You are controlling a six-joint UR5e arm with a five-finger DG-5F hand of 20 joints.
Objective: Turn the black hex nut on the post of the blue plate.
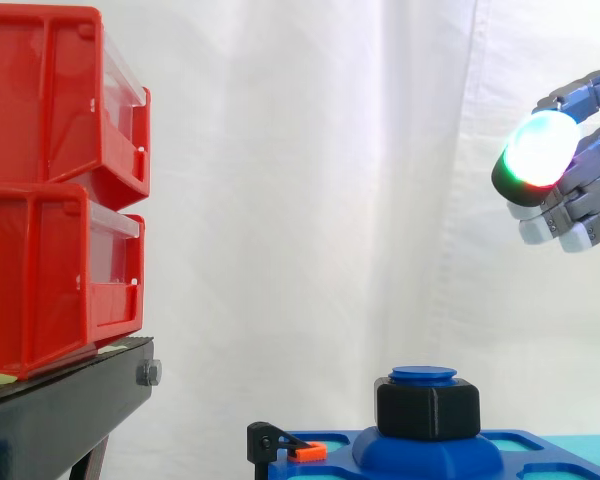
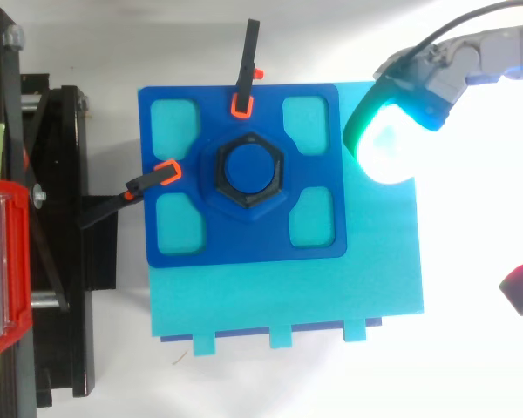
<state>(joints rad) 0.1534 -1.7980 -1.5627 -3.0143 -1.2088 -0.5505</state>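
The robot's hand [image 1: 580, 195] hangs above and to one side of the black hex nut [image 2: 248, 174], well apart from it, its fingers loosely bent and spread, holding nothing; one fingertip [image 1: 542, 148] glows green-white. The nut sits on the blue post [image 2: 248, 165] at the middle of the blue plate [image 2: 244, 246], with open air straight above it. One black clamp [image 2: 247, 61] with an orange jaw grips the plate's far edge and a second clamp [image 2: 126, 190] grips the edge nearest the black stand [image 1: 60, 410], where two red bins [image 1: 50, 190] are stacked (both clamps lie clear of the nut). The plate rests on a turquoise board [image 2: 288, 296] that shows through four rounded cut-outs. The nut is matt and six-sided, the post top flat and round. A white curtain [image 1: 310, 200] hangs behind.
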